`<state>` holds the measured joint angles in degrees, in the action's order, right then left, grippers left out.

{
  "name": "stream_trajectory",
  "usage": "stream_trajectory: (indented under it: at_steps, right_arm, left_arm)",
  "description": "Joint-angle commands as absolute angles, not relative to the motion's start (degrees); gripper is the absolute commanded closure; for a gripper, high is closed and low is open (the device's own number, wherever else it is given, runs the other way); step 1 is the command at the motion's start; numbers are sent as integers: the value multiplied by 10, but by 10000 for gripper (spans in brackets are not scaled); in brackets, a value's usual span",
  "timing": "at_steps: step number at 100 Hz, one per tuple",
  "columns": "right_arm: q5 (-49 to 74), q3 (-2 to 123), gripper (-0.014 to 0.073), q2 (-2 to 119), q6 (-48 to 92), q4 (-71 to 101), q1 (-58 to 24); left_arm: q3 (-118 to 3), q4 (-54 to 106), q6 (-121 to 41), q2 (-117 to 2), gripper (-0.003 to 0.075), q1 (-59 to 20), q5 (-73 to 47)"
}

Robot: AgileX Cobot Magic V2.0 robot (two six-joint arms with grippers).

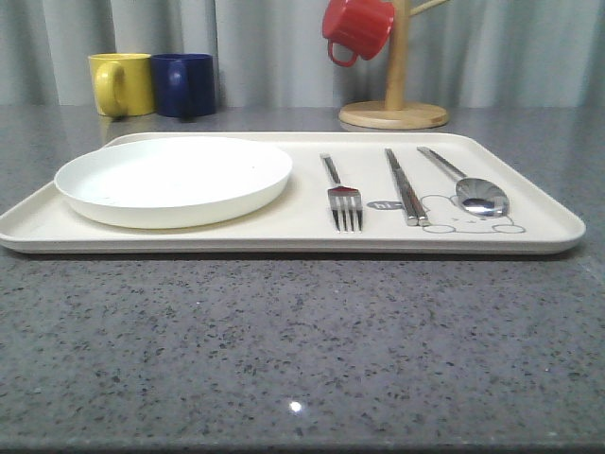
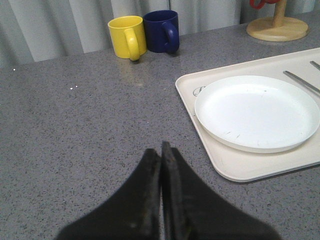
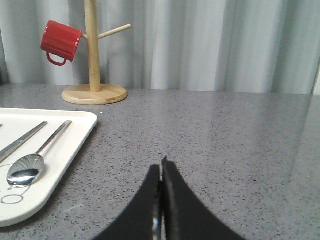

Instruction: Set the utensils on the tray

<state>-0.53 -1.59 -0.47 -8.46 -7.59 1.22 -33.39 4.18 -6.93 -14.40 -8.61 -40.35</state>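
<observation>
Tray (image 1: pixel 284 222) holds plate (image 1: pixel 173 180), fork (image 1: pixel 342 197), chopsticks (image 1: pixel 406 186), spoon (image 1: pixel 473 189).

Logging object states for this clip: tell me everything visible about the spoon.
The spoon is slim, shiny silver metal with an oval bowl and a straight, narrow handle. It lies flat on the cream tray, rightmost of the cutlery, just right of the chopsticks, bowl toward the front edge and handle angled back and slightly left. The bowl faces up, showing reflections, and rests over the grey drawing. Nothing but the tray touches it. The right wrist view shows it near the tray's right rim.
</observation>
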Motion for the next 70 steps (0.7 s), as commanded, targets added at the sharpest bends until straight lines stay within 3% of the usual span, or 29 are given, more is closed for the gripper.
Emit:
stream_trajectory:
  at_steps: [1,31,70]
  right_arm:
    - [-55,-16,662,-17,-84,-82,14]
    - [-55,-16,662,-17,-84,-82,14]
    - [-55,-16,662,-17,-84,-82,14]
  left_arm:
    - [-328,26,-64,-147,739,-90,-338]
    - [-157,-34,44,-91,739,-42,-84]
    - [20,-34,50,23,739,-5,-29]
